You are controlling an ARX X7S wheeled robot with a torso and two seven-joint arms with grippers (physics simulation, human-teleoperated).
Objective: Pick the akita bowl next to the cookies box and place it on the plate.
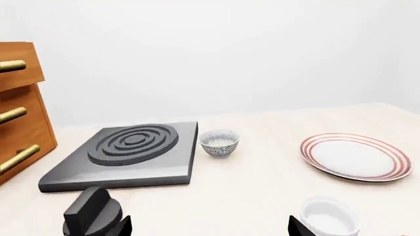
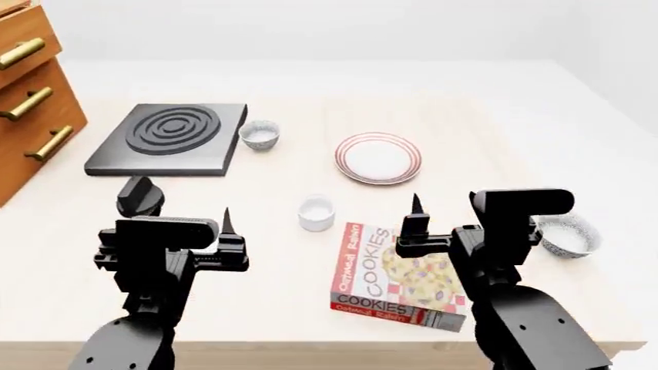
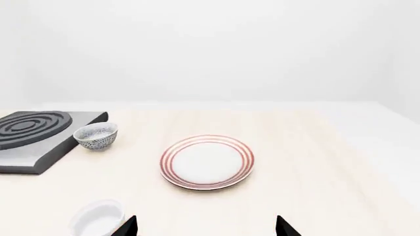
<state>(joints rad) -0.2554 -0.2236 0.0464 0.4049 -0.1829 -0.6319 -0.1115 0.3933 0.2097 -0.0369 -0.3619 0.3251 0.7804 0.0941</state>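
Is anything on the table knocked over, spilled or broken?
No. The two speckled bowls and white cup stand upright, the plate lies flat and empty, and the cookies box lies flat and closed.

A speckled bowl [image 1: 219, 143] sits between the stove block [image 1: 128, 153] and the plate [image 1: 356, 157].
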